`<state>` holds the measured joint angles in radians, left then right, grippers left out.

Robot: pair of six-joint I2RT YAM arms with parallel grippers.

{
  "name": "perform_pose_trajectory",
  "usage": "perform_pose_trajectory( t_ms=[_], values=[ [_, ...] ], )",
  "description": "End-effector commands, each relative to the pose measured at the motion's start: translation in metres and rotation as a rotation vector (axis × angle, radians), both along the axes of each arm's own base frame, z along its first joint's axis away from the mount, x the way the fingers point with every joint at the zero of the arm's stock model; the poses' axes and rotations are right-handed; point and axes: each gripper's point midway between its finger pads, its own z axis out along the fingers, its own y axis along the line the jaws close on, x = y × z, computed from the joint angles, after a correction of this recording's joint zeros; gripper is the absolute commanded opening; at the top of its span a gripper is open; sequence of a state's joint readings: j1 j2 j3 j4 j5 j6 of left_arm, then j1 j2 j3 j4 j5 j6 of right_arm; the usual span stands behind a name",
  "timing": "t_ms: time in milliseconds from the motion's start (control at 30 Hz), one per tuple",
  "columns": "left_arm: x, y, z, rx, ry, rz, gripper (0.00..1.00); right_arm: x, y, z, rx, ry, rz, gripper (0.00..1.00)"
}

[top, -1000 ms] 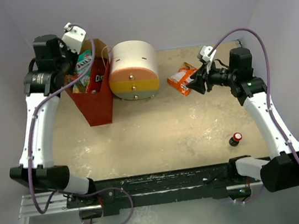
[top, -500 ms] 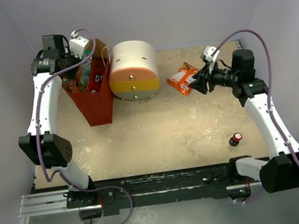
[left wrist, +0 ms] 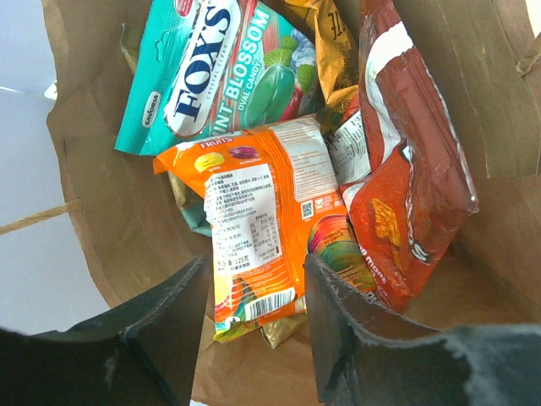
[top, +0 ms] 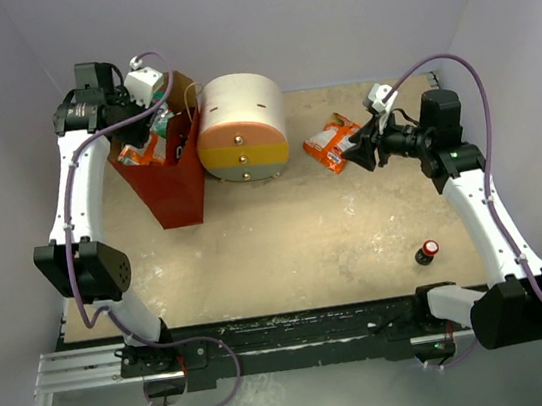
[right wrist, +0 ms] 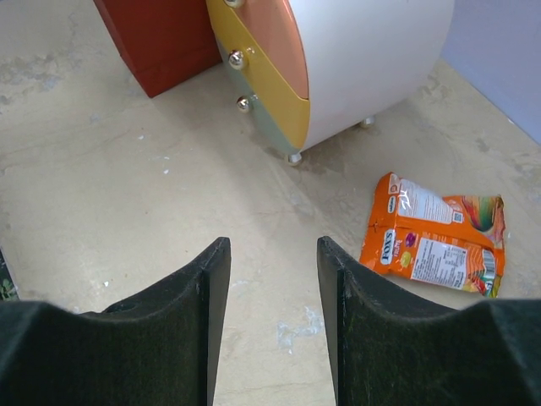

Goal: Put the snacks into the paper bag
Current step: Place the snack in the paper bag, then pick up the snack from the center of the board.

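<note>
Snacks mostly sit inside the bag at the far left of the counter. In the left wrist view there are at least 3: orange packet on top, teal mint packet behind it, red chip bag on edge at the right. 1 loose packet lies flat on the counter, right of the drawer unit.

Left tool hangs over the bag mouth, jaws spread. The orange packet looks to lie loose below them, not pinched. Right tool hovers above the counter near the loose packet, jaws spread and holding nothing.

Step in hand, as I judge it: the drop is done, so clear the left arm and fetch the last packet.
- Left: lift straight up and keep off the paper walls and handles. A snag could tip the bag.
- Right: move over the loose packet and come down on 1 short edge. Foil lying flat gives little to pinch, so catch the crimped seam, not the middle.
- The drawer unit stands between packet and bag, so carry high over it or go round the front.
- Drop only when well inside the mouth. The pile is high, so aim for the open left side.
- Leave the bottle alone; it is not a snack.
</note>
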<state>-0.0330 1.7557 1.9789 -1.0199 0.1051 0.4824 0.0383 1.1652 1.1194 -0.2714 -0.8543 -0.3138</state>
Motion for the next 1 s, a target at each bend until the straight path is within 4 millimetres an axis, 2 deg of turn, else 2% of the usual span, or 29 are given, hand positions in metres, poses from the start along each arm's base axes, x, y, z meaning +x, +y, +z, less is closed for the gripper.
perform_pose_trajectory(
  t_ms=[0, 67, 267, 467, 533, 600, 667, 967],
  values=[
    [0.000, -0.001, 0.035, -0.023, -0.095, 0.002, 0.56, 0.007, -0.001, 0.005, -0.001, -0.044, -0.007, 0.49],
    [-0.003, -0.001, 0.044, -0.024, -0.121, 0.002, 0.63, 0.010, -0.003, 0.003, -0.009, -0.049, -0.020, 0.49],
    [-0.010, -0.007, 0.069, -0.059, -0.215, -0.018, 0.77, 0.026, -0.013, -0.001, -0.027, -0.064, -0.100, 0.51],
    [-0.021, -0.017, 0.105, -0.134, -0.393, -0.032, 0.97, 0.066, -0.046, -0.007, -0.065, -0.035, -0.349, 0.59],
    [-0.027, -0.023, 0.111, -0.177, -0.439, -0.043, 0.99, 0.085, -0.060, -0.017, -0.094, 0.003, -0.445, 0.63],
    [-0.037, -0.031, 0.121, -0.219, -0.478, -0.067, 0.99, 0.098, -0.066, -0.043, -0.134, 0.102, -0.474, 0.66],
    [-0.044, -0.037, 0.125, -0.251, -0.488, -0.088, 0.99, 0.112, -0.071, -0.061, -0.161, 0.173, -0.506, 0.68],
    [-0.067, -0.047, 0.124, -0.282, -0.496, -0.146, 0.99, 0.181, -0.109, -0.117, -0.245, 0.258, -0.677, 0.72]
  ],
)
